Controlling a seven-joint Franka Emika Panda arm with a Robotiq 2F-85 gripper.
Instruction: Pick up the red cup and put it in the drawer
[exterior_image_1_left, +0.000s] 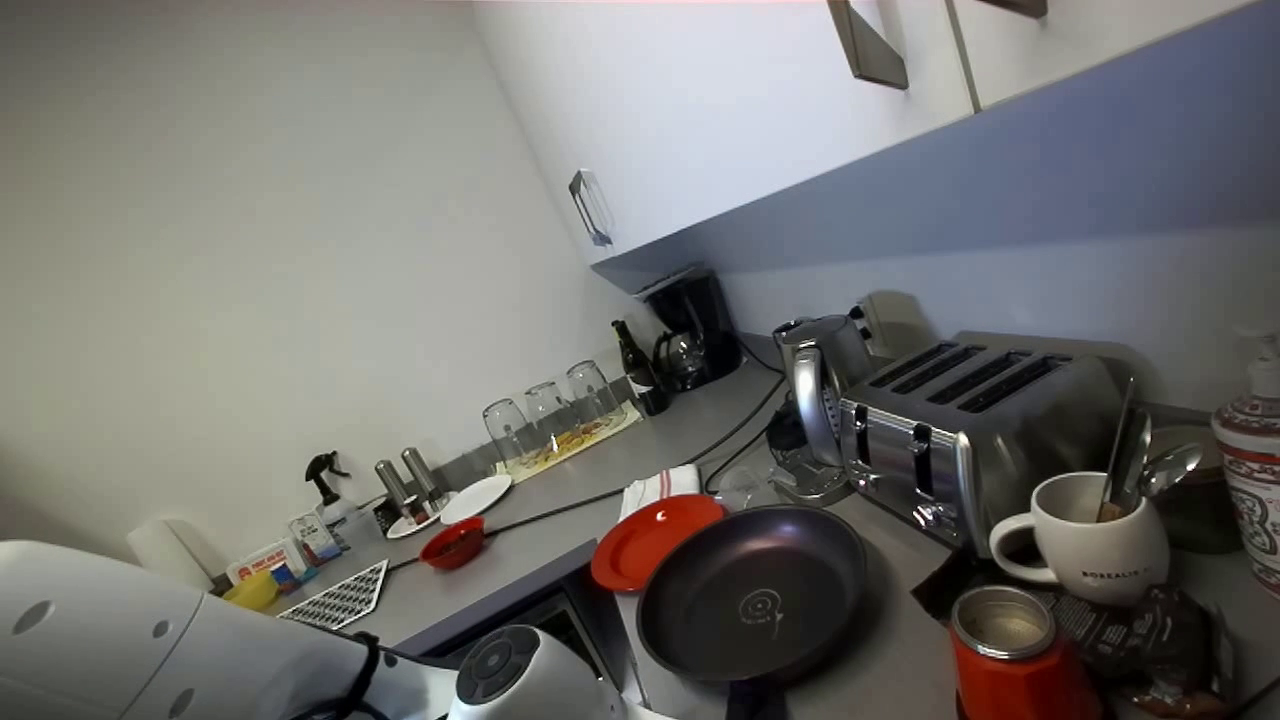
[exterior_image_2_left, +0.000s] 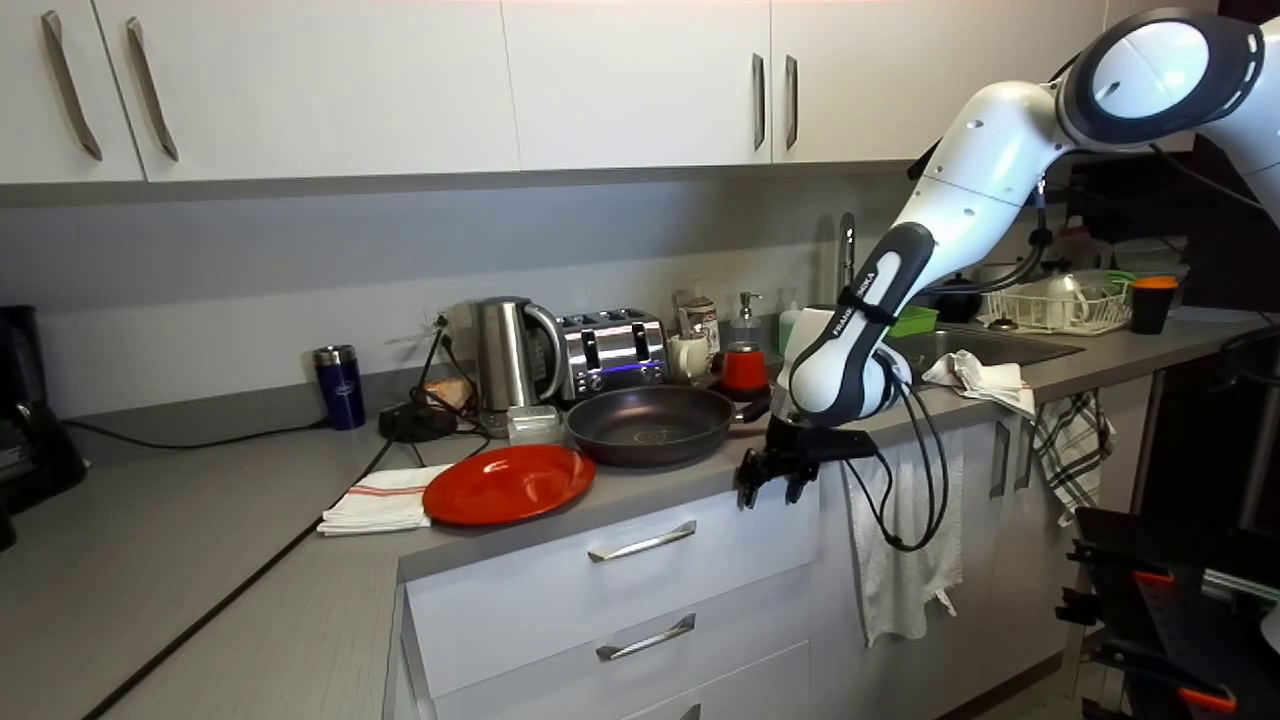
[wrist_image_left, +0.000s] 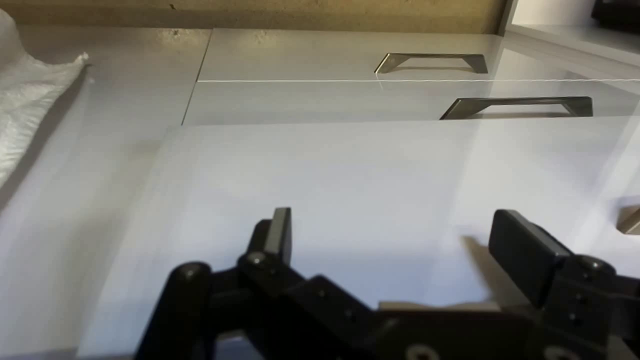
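surface and room, left to right: in an exterior view, a grey table (exterior_image_2_left: 150, 560) runs along a pale wall (exterior_image_2_left: 250, 260) beneath white wall cabinets (exterior_image_2_left: 640, 80). a black coffee maker (exterior_image_2_left: 45, 450) stands at far left, partly cut off by the frame. next in line: a blue tumbler (exterior_image_2_left: 340, 388), a folded white towel (exterior_image_2_left: 375, 503) with red stripes, a red plate (exterior_image_2_left: 508, 485), a steel kettle (exterior_image_2_left: 503, 350) and a toaster (exterior_image_2_left: 614, 358). the robot arm (exterior_image_2_left: 960, 210) reaches in from the right, in front of a sink (exterior_image_2_left: 1040, 350).

orientation: the drawer (exterior_image_2_left: 600, 600) sits under the table's front edge, long axis horizontal along that edge, front facing the room; whether it is fully pushed in cannot be told. the red cup (exterior_image_2_left: 744, 370) stands upright on the table, long axis vertical, metal rim upward — just right of a white mug (exterior_image_2_left: 688, 355) and behind the handle of the frying pan (exterior_image_2_left: 650, 425). the end effector (exterior_image_2_left: 771, 493) is spread, pointing down at the right end of the drawer front, apart from the cup. in the wrist view its fingers (wrist_image_left: 278, 235) stand wide apart, the white drawer front showing between them.

containers, left to right: in an exterior view, a red bowl (exterior_image_1_left: 452, 545) holds something dark — too small to identify. the frying pan bears a pale printed mark on its floor. the red cup shows a pale interior. the mug holds spoons (exterior_image_1_left: 1170, 470) and other slim metal items.
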